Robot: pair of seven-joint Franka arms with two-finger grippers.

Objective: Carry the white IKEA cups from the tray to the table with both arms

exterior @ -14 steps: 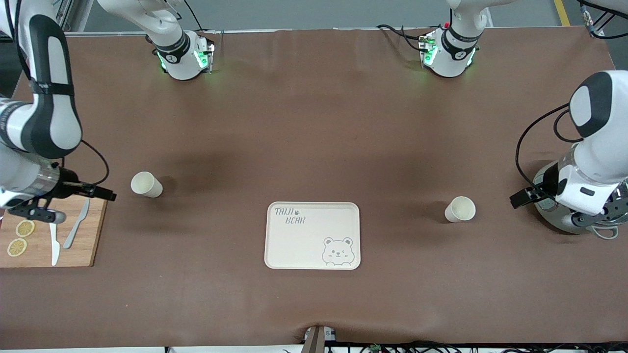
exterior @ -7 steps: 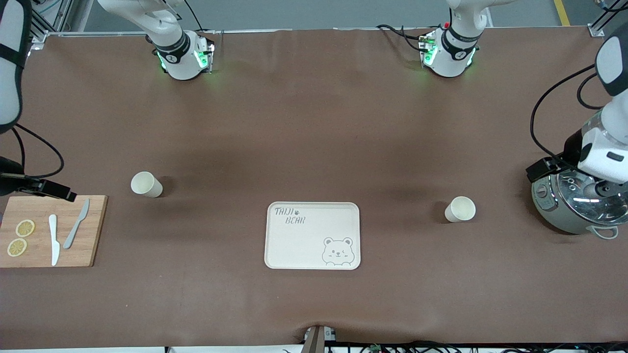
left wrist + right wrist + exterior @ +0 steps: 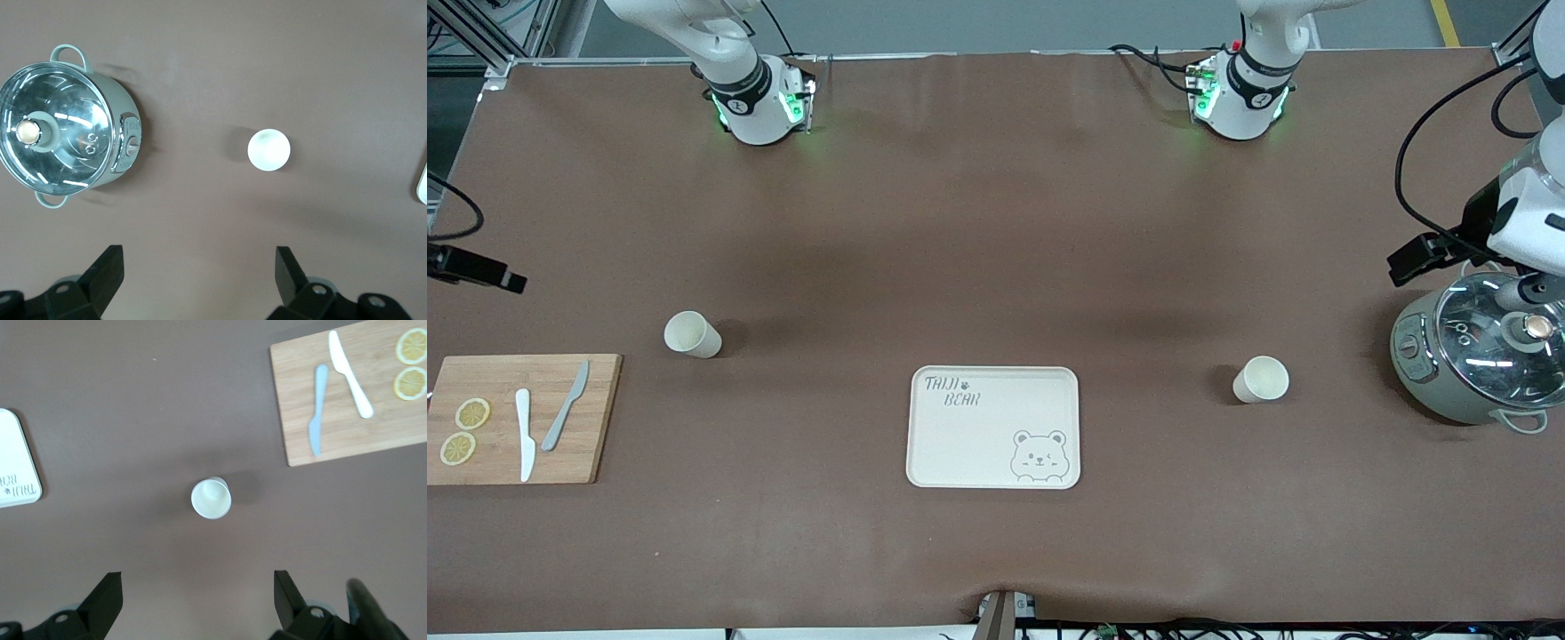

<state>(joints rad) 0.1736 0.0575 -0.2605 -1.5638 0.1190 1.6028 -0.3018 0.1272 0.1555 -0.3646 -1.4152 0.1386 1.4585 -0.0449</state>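
While both cups are standing upright on the table, one [image 3: 692, 334] at ten o'clock from the bear tray [image 3: 993, 428], the other [image 3: 1261, 380] at two o'clock, the left gripper [image 3: 197, 280] and right gripper [image 3: 193, 600] are hovering above them, fingers spread wide.

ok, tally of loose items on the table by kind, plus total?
Cups: 2
Tray: 1
Cutting board: 1
Knives: 2
Lemon slices: 2
Pot with glass lid: 1
Total: 9
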